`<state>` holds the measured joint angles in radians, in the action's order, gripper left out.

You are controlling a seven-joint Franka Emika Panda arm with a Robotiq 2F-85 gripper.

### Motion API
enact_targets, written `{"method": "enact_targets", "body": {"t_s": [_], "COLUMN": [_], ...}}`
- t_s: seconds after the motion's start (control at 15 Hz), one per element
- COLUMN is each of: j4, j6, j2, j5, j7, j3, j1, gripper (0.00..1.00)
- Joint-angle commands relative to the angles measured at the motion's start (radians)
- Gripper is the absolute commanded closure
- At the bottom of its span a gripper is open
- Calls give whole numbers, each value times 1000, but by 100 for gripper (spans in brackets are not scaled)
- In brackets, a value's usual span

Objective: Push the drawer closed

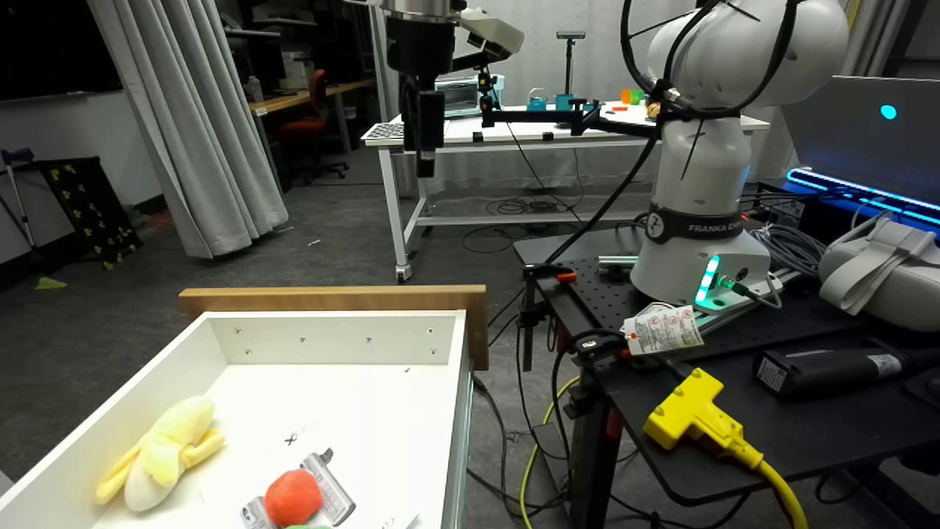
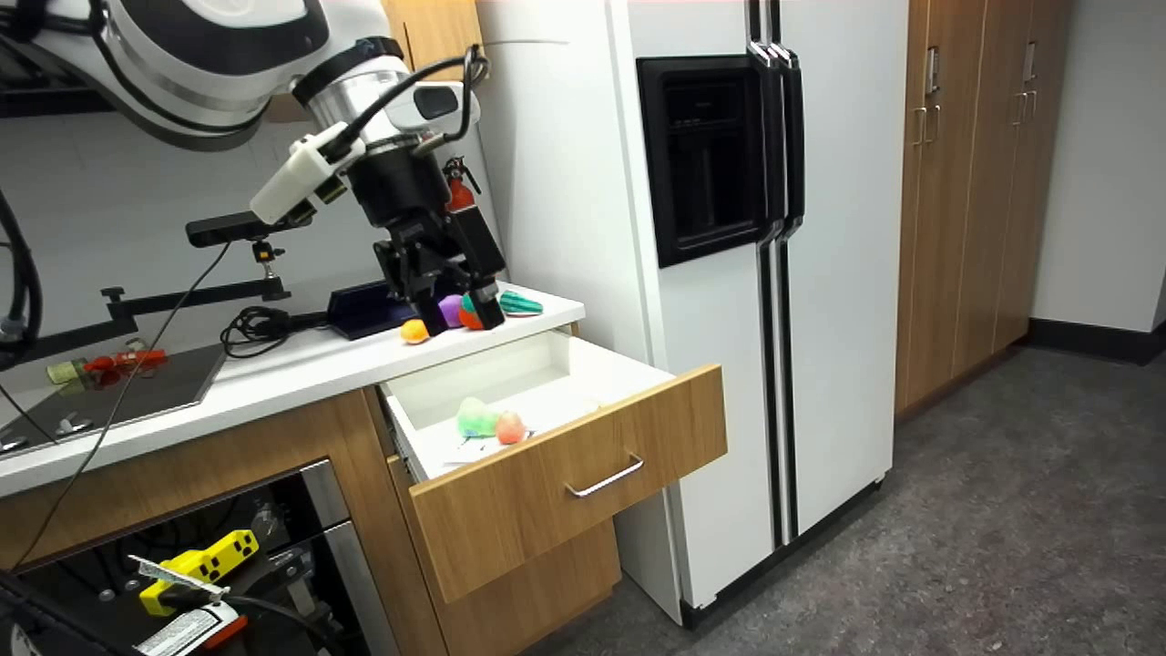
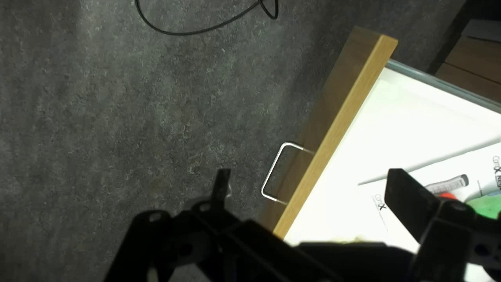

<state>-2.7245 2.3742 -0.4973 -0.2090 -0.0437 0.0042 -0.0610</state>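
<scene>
Drawer (image 1: pixel 352 411) is seen pulled out past the front edge of the white tabletop (image 2: pixel 301 364), close to the corner beside the fridge (image 2: pixel 710 364). Its wooden front (image 2: pixel 547 515) is turned to the room, and a metal handle (image 2: pixel 607 478) is fixed across it. On the white bottom, a yellow soft toy (image 1: pixel 165 455) is laid near one side wall. A red ball (image 1: pixel 294 498) and a green toy (image 2: pixel 477 419) are placed close together on a printed white sheet (image 3: pixel 483 168); whether the two touch cannot be told.

The claw (image 2: pixel 461 319) is held in the air above the drawer, apart from it, with its fingertips pointed down. Its fingers (image 3: pixel 409 199) are spread wide, and nothing is gripped between them. In the wrist view, one finger is seen against the grey floor (image 3: pixel 137 117), the other against the drawer's inside, and the top rim of the wooden front is framed between them.

On the tabletop, an orange ball (image 2: pixel 414 331) is set near the front edge. Near it a purple toy (image 2: pixel 450 310) is seen, and a green striped toy (image 2: pixel 522 304) is placed closer to the corner beside the fridge. Away from that corner, a dark box (image 2: pixel 360 312) is placed on the tabletop, and a dark stovetop (image 2: pixel 173 392) is set into it farther along the front edge. In an exterior view, the robot arm (image 1: pixel 701 176) is mounted on a black stand (image 1: pixel 808 441), on which a yellow power block (image 1: pixel 687 408) is laid.
</scene>
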Motion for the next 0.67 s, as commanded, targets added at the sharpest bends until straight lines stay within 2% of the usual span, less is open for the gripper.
{"method": "enact_targets", "body": {"t_s": [0.0,0.27,0.4,0.6], "j4": [61,135,184,273], "j6": [176,323,360,374], "j2": [179,373,462,578], "j5": [-22,-68,-116,-178], "j7": [33,67,97,138], "j3": [-15,-16,-25,-61], "j1": [-34,-91,-111,-101], "gripper": [0,0,0,0]}}
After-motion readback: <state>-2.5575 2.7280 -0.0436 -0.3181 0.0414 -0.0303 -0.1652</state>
